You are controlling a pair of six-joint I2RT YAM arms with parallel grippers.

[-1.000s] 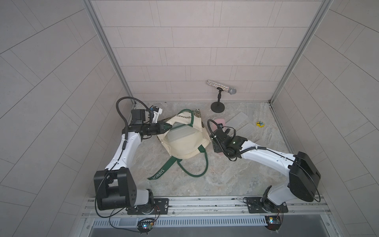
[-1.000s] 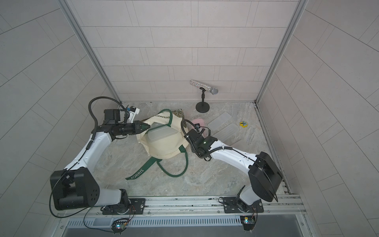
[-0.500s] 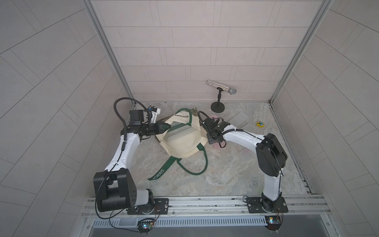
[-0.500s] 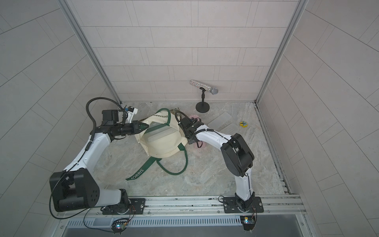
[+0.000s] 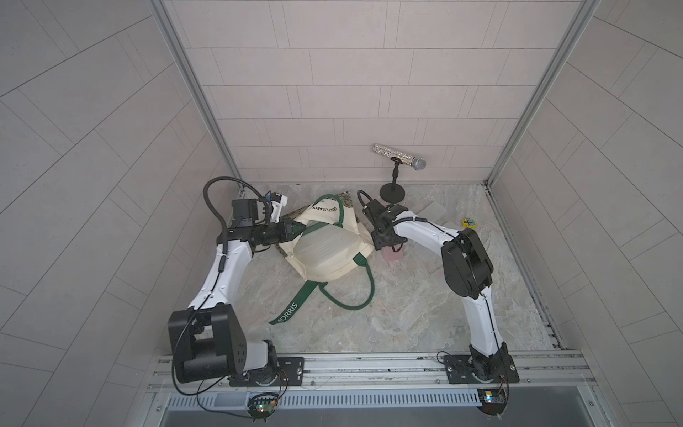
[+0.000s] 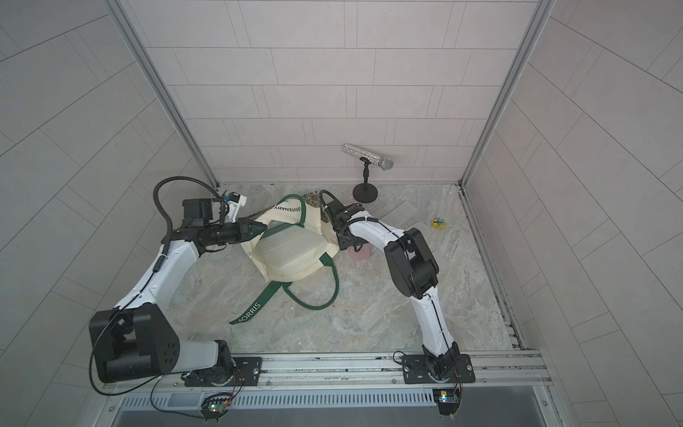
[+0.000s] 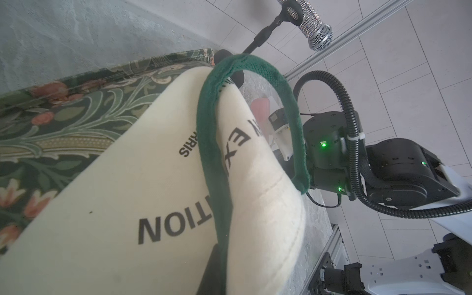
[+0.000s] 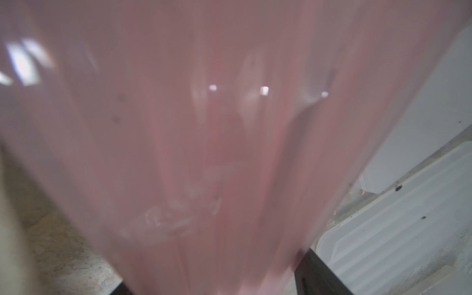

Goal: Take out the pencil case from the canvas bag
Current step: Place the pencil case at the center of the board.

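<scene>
The cream canvas bag [image 5: 325, 251] lies on the floor, its green handles and "MORRIS" strap [image 5: 292, 307] trailing toward the front. My left gripper [image 5: 297, 233] is shut on the bag's left edge; cream cloth and a green handle [image 7: 245, 69] fill the left wrist view around one dark finger [image 7: 212, 268]. A pink translucent pencil case [image 5: 392, 254] sits just outside the bag's right side, also seen in a top view [image 6: 359, 254]. My right gripper [image 5: 388, 247] is shut on it. The blurred pink case [image 8: 204, 140] spans the right wrist view between the dark fingers [image 8: 316, 270].
A glittery microphone [image 5: 399, 157] stands on a black stand [image 5: 392, 192] by the back wall. A ridged clear plastic lid [image 8: 398, 217] lies right of the bag, also seen in a top view [image 5: 434, 210]. A small yellow item [image 5: 469, 222] sits far right. Walls close three sides.
The right arm has folded its elbow up and back. The pink pencil case has come from behind the right wrist toward the front, beside the bag. The left arm holds still.
</scene>
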